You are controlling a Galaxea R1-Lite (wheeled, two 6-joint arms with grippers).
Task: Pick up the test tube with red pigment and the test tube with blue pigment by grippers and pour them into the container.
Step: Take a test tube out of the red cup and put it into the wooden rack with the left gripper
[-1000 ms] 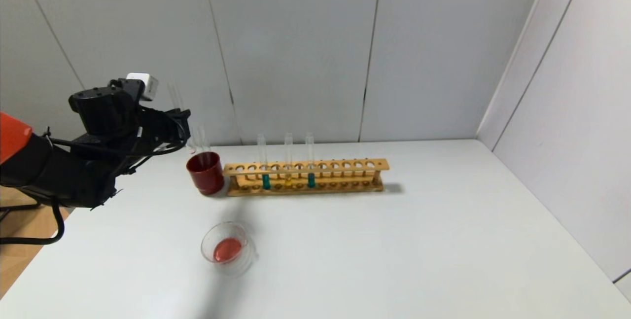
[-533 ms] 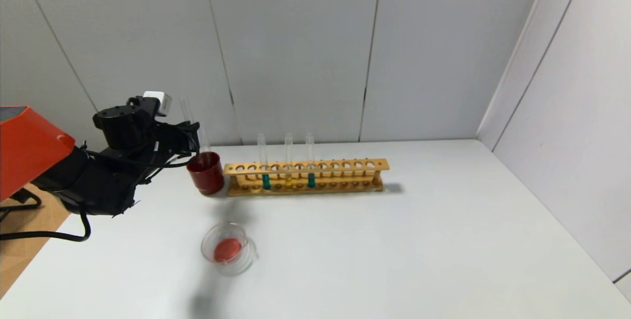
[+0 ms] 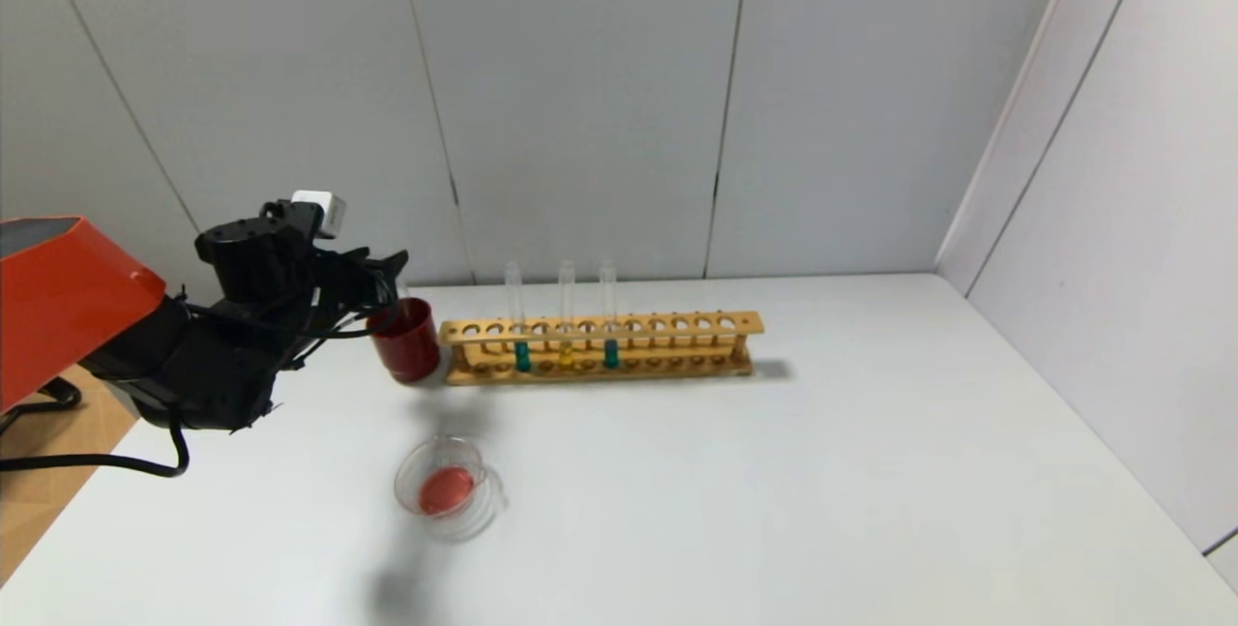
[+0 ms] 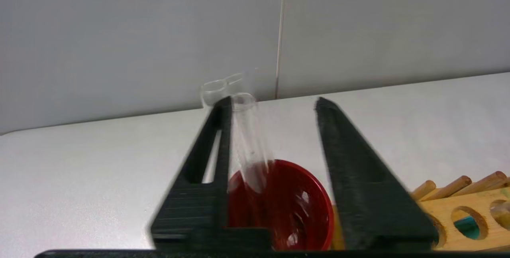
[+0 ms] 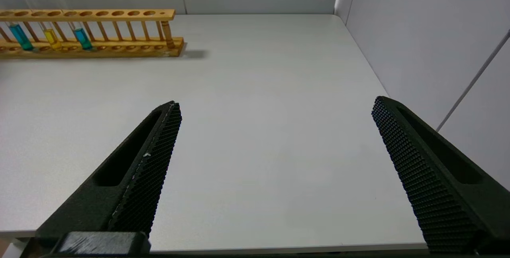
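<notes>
The left hand (image 4: 271, 104) stands open over the red cup (image 4: 287, 206), an emptied test tube (image 4: 249, 138) leaning inside against one finger. The container (image 3: 447, 488), holding red liquid, sits on the desk (image 3: 774, 491) nearer than that hand. The right hand (image 5: 275, 106) gapes wide, empty.

Even, diffuse bright light on white worktop (image 3: 870, 471), no hard glare. Soft shadows only: short one beside right end of wooden rack (image 3: 600, 347), smeared grey patches on worktop near glass dish (image 3: 447, 489), below and right of left jaws. Left wrist view: empty tube (image 4: 249, 142) between jaws motion-blurred, ghosted double rim; red cup (image 4: 281, 206) beneath jaws soft, faint highlights inside. Right wrist view sharp; walls lean toward frame edges.
</notes>
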